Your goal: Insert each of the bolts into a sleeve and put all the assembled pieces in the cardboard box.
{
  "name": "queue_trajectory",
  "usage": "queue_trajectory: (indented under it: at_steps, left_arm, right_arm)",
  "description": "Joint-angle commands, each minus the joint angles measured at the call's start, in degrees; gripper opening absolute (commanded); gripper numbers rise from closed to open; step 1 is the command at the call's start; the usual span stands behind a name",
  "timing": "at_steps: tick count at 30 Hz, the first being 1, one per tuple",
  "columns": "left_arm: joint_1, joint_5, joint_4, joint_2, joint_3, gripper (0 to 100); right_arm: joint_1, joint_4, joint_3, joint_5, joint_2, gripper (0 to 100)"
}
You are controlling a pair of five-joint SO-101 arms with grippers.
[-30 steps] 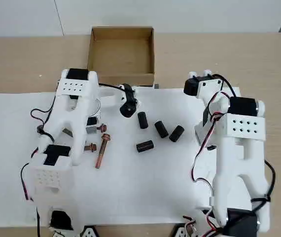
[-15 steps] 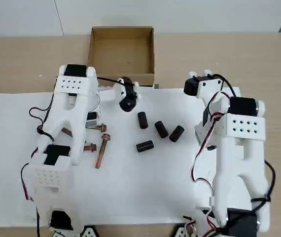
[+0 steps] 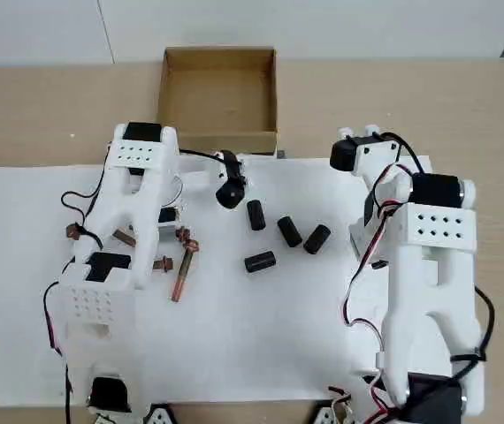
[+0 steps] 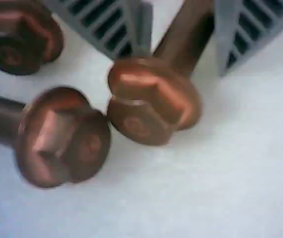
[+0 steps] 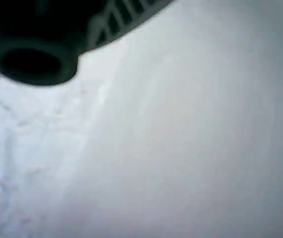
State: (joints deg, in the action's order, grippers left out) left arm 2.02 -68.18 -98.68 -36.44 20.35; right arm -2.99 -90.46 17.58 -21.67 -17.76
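Fingers (image 4: 97, 25) of the left gripper (image 4: 181, 57) straddle the shank of one bolt (image 4: 151, 101), unclenched, we judge. From above, that arm has swung back over the bolts (image 3: 184, 265) by the sheet's (image 3: 261, 336) left edge, so pickup begins. Most sleeves (image 3: 289, 231) lie loose and the cardboard box (image 3: 221, 97) is empty. Beside a sleeve (image 5: 32, 62), we cannot tell the right gripper's (image 5: 106, 22) grip.

Robotics lab bench — wooden table (image 3: 464, 97), white sheet (image 3: 261, 344), exposed wiring (image 3: 355, 291) on arm (image 3: 429, 265).
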Motion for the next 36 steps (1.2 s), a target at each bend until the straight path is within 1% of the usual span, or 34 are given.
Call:
queue_trajectory:
  at_steps: [1, 3, 6, 12, 15, 19, 22, 24, 26, 31, 34, 36]
  left_arm:
    - [0.2, -0.4, -0.5, 0.1, 1.7, 8]
    - [0.3, -0.4, -0.5, -0.3, 1.7, 6]
    - [0.4, -0.4, -0.7, -0.4, 1.7, 0]
    - [0.4, -0.1, -1.7, 1.4, 1.9, 0]
    - [0.4, 0.4, -1.7, 6.5, 1.8, 0]
    - [1.5, 4.3, -1.7, 15.2, 1.7, 0]
    - [2.7, 7.5, -1.7, 20.7, 1.7, 0]
    - [3.6, 10.4, -1.7, 23.4, 1.7, 0]
    - [4.3, 15.0, -1.7, 25.9, 1.7, 0]
    - [5.5, 30.7, -1.7, 29.6, 1.7, 0]
    - [5.9, 34.7, -1.7, 31.6, 1.7, 0]
    - [6.0, 39.4, -1.4, 33.1, 1.7, 0]
  right_arm:
    - [-0.1, 0.7, -0.4, 0.2, -1.9, 0.6]
    - [-0.1, 0.7, -0.4, 0.2, -1.9, 0.6]
    - [-0.1, 0.5, -0.4, 0.2, -2.1, 0.6]
    - [3.2, -1.3, -0.8, 0.5, -2.5, 0.5]
    - [4.9, -3.4, -2.3, 0.6, -2.5, 0.6]
    - [5.1, -5.8, -5.9, 0.8, -4.7, 0.6]
    - [5.1, -6.0, -6.8, 2.8, -9.4, 0.5]
    - [5.1, -6.4, -6.5, 3.2, -12.4, 0.4]
    - [5.1, -6.9, -5.6, 4.3, -15.2, 0.4]
    - [5.1, -7.1, -1.4, 7.1, -21.3, 0.6]
    - [5.1, -6.5, 1.3, 7.5, -25.1, 0.6]
    - [5.1, -6.0, 2.6, 7.6, -27.4, 0.4]
